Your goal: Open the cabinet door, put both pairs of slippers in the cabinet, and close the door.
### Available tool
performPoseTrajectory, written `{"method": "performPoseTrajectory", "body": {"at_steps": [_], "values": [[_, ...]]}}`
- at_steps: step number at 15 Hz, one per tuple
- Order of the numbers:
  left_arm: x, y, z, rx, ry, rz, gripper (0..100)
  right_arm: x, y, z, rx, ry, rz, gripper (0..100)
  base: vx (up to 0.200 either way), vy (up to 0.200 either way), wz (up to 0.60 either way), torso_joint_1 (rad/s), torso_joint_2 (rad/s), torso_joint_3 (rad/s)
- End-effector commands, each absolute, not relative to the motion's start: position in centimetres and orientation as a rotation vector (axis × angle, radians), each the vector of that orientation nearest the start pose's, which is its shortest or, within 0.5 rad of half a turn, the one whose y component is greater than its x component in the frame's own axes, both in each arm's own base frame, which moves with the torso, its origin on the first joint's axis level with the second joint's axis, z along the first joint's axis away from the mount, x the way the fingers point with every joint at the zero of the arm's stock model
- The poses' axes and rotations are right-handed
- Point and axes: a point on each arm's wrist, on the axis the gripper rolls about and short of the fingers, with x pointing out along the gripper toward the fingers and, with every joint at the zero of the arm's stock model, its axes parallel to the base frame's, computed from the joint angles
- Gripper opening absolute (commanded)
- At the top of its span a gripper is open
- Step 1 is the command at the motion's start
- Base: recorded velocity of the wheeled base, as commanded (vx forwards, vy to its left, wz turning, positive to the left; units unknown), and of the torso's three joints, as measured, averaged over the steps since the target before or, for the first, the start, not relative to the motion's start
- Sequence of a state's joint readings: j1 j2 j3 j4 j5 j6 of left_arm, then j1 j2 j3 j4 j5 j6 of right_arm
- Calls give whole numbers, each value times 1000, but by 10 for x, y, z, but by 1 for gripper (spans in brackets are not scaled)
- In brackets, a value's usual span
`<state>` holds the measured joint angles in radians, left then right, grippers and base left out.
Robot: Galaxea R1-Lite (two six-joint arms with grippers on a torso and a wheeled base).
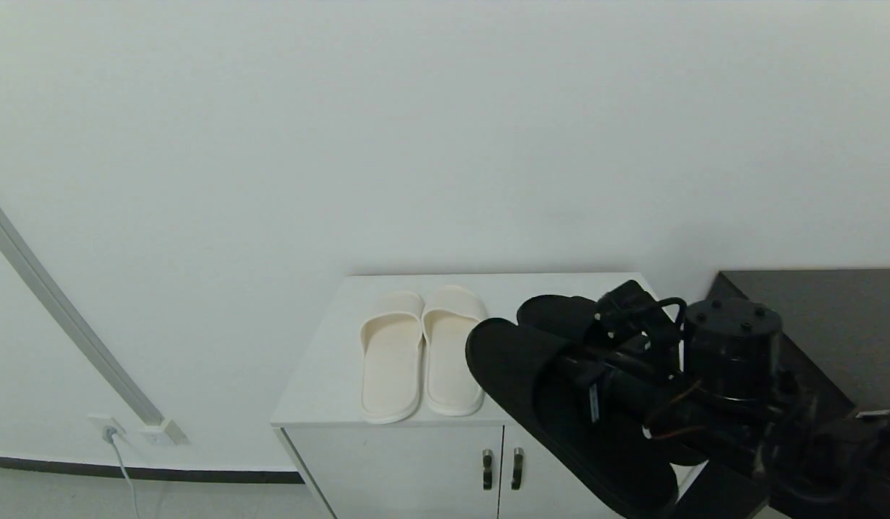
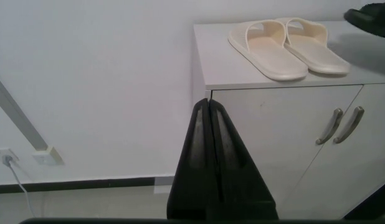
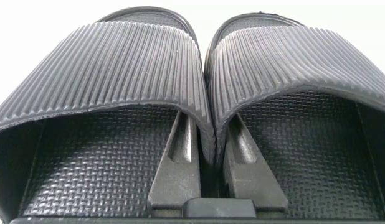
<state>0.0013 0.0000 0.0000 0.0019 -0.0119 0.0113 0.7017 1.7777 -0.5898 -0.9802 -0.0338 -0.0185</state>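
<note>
A white cabinet stands against the wall with both doors shut; its two handles meet at the middle. A cream pair of slippers lies side by side on its top, toes to the wall. My right gripper is shut on the black pair of slippers, one finger under each strap, pinching the two inner walls together. The black pair hangs tilted above the cabinet's right front part. My left gripper is shut and empty, held back in front of the cabinet.
A dark table stands right of the cabinet. On the wall to the left, a slanted grey rail runs down to a socket with a cable. Bare floor lies left of the cabinet.
</note>
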Motion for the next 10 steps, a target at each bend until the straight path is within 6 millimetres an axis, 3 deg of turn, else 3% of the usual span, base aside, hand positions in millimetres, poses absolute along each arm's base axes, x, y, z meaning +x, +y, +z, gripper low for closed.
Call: {"method": "performPoseTrajectory", "body": {"at_steps": [1, 7, 10], "values": [[-23, 0, 75, 12, 5, -11, 0, 189, 169, 158, -75, 175, 814, 0, 0, 0, 0, 0, 0, 0], [-23, 0, 75, 9, 1, -11, 0, 182, 166, 158, -91, 243, 864, 0, 0, 0, 0, 0, 0, 0], [-23, 0, 75, 8, 1, -11, 0, 181, 166, 156, -94, 250, 867, 0, -200, 0, 0, 7, 2, 5]]}}
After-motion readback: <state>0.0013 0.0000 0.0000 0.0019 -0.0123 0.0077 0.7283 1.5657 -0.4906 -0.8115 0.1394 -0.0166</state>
